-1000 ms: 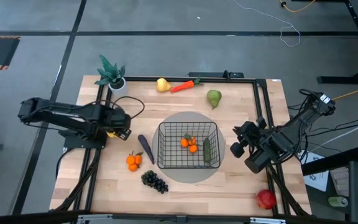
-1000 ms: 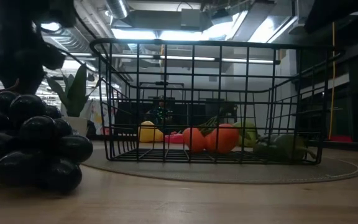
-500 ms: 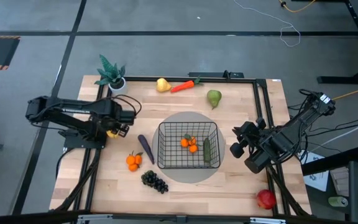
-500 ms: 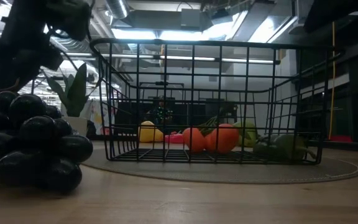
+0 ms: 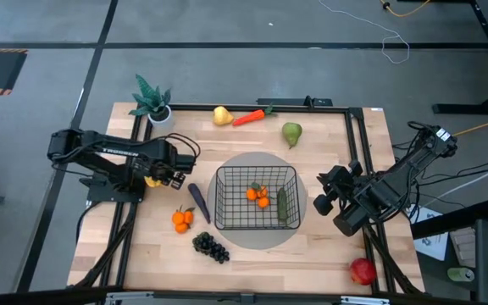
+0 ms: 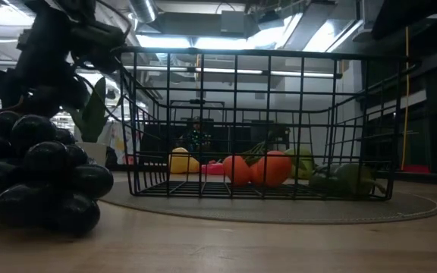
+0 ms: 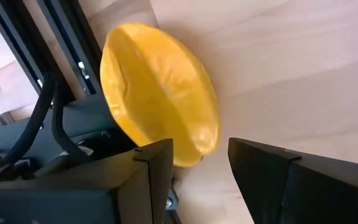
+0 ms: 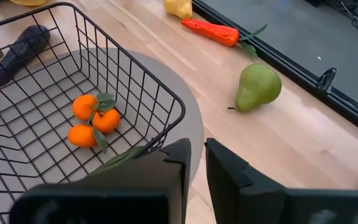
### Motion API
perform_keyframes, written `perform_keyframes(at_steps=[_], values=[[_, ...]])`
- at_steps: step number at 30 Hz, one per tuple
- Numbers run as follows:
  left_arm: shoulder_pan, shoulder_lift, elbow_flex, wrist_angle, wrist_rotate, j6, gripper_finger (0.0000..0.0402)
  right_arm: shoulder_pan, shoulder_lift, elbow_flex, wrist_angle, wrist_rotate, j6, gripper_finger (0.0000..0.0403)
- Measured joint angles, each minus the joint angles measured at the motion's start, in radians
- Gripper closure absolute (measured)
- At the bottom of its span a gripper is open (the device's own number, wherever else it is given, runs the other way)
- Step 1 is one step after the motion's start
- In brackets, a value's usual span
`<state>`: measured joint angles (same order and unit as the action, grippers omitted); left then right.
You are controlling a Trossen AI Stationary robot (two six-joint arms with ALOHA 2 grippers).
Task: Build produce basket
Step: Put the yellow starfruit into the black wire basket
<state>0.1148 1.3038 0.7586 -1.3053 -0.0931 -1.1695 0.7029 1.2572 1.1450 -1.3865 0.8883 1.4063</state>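
Left gripper [image 7: 197,155] is near the mango [image 7: 160,102], long axis crossing its fingers; the high view shows part of it.

table [image 5: 312,246]: we see pale wood planks, smooth, matt
basket [image 5: 227,196]: we see thin black wire mesh
mango [image 7: 160,99]: we note smooth yellow plastic with a slight sheen
grapes [image 6: 44,178]: we find them glossy, dark
left claw [image 7: 197,163]: we see matt black plastic

Yellow mango [image 7: 160,102] beyond left claw [image 7: 201,163] fingers
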Motion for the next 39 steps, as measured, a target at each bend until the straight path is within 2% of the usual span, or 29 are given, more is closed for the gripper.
perform_keyframes(at_steps=[5,9,13,17,22,31,34,39], values=[[0.005,0.041,0.000,0.001,-0.012,0.023,0.0257,0.000,0.000,0.000,0.000,-0.031,-0.001,0.0360],[0.001,0.041,0.036,-0.002,0.023,0.063,0.0257,0.000,0.000,0.000,0.000,-0.043,-0.001,0.0360],[-0.015,0.031,0.102,-0.098,-0.071,0.078,0.0257,0.000,0.000,0.000,-0.001,-0.044,-0.001,0.0360],[0.016,0.030,0.072,-0.173,-0.070,0.060,0.0257,0.000,0.000,0.000,0.000,-0.044,-0.001,0.0360],[0.063,0.033,-0.028,-0.030,-0.031,0.080,0.0257,0.000,0.000,-0.007,0.002,-0.044,-0.001,0.0360],[0.114,0.039,-0.027,0.082,-0.009,0.198,0.0257,0.002,0.000,-0.007,0.002,-0.052,-0.001,0.0360],[0.114,0.038,-0.027,0.155,-0.031,0.260,0.0257,0.002,0.000,-0.008,0.002,-0.052,-0.001,0.0360],[0.114,0.048,-0.027,0.208,-0.089,0.267,0.0268,0.002,0.000,-0.008,0.003,-0.052,-0.001,0.0360]])
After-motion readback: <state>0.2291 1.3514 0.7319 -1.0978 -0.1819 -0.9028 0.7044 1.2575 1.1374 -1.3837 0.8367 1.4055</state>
